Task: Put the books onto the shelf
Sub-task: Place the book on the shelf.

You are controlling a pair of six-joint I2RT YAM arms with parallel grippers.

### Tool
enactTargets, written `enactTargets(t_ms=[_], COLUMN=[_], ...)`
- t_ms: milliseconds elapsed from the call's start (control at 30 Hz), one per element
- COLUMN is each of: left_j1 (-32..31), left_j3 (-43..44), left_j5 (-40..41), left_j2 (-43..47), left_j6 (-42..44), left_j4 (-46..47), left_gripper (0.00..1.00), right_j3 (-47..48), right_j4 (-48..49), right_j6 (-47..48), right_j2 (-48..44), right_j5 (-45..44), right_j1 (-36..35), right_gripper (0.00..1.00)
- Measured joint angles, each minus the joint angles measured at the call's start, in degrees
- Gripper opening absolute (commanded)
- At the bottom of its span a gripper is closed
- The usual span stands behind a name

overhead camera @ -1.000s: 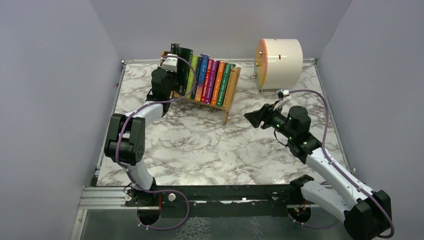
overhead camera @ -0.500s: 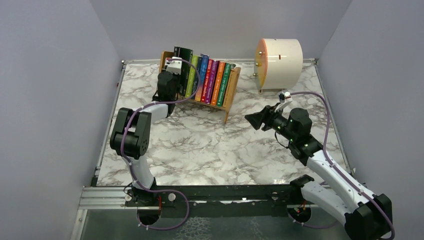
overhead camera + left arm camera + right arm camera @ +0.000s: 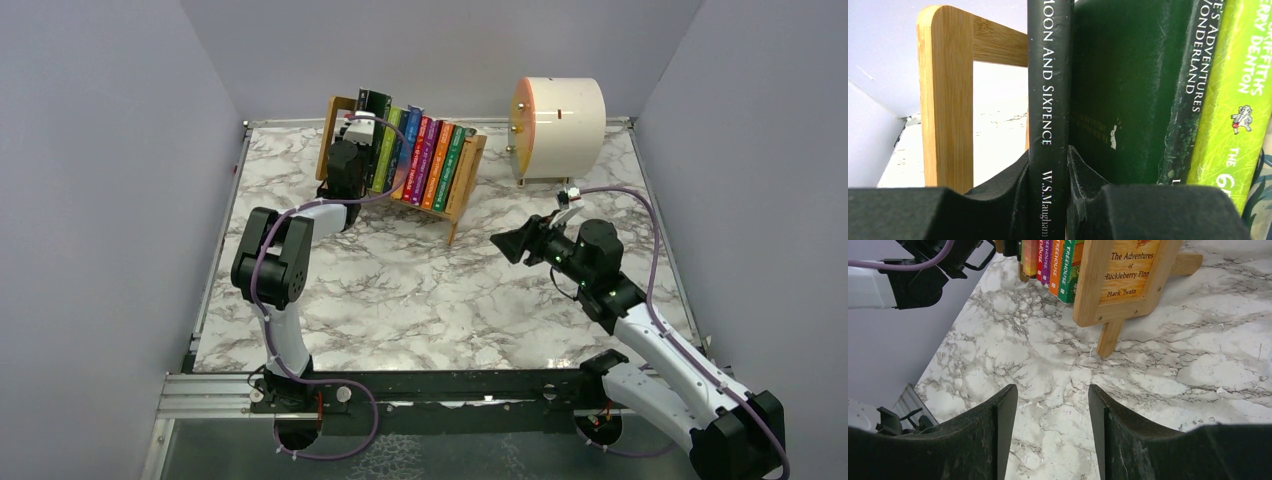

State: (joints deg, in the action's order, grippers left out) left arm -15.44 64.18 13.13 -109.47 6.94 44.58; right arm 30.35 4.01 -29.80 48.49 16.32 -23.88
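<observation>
1. Left wrist view: the black-spined book loses the start of its title at the upper edge, and its author's name runs off the bottom between the pads of the left pincer.
2. Top view: that pincer's tips hide behind its own arm, and the spine titles are too small to read.
3. Right wrist view: the top edge cuts off the shelf and the books.

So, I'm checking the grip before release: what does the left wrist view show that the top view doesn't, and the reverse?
Only left wrist: the left pincer shut on the spine of the black book, with the title readable, Moon and Sixpence. Only top: the right pincer open above the table, the drum, and the whole row of books. Both: the black book, the lime book and the left end of the shelf.
</observation>
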Motion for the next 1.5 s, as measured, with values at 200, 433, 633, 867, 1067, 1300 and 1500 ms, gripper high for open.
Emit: enactTargets(t_ms=[200, 433, 633, 867, 1067, 1300, 1500], left_j1=[-0.1, -0.4, -1.2, -1.5, -1.5, -1.5, -1.5], left_j3=[-0.4, -1.8, -2.3, -4.2, -7.0, -8.2, -9.8], left_j5=[0.4, -0.7, -3.6, -4.5, -2.8, 0.3, 0.8], left_j2=[0.1, 1.2, 4.7, 8.8, 14.0, 25.8, 33.6], left_j6=[-0.1, -1.7, -4.6, -6.2, -7.5, -13.3, -17.0], left_j4=[0.4, 2.1, 3.6, 4.6, 3.4, -1.4, -8.0], left_gripper=[0.12, 0.43, 0.51, 0.52, 0.60, 0.99, 0.99], right_j3=[0.0, -0.9, -1.5, -1.6, -1.6, -0.6, 0.2], right_j4=[0.0, 0.0, 0.1, 0.1, 0.0, -1.9, -4.5], right_j6=[0.0, -0.4, -0.6, -0.9, -1.0, -1.0, -2.1], right_j2=[-0.2, -0.2, -0.7, -1.4, -1.6, 0.9, 4.2], right_j5=[0.0, 0.0, 0.0, 0.0, 0.0, -1.8, -4.8], right_j1=[0.0, 0.0, 0.0, 0.0, 0.0, 0.0, 0.0], right_gripper=[0.52, 0.52, 0.52, 0.52, 0.52, 0.61, 0.67])
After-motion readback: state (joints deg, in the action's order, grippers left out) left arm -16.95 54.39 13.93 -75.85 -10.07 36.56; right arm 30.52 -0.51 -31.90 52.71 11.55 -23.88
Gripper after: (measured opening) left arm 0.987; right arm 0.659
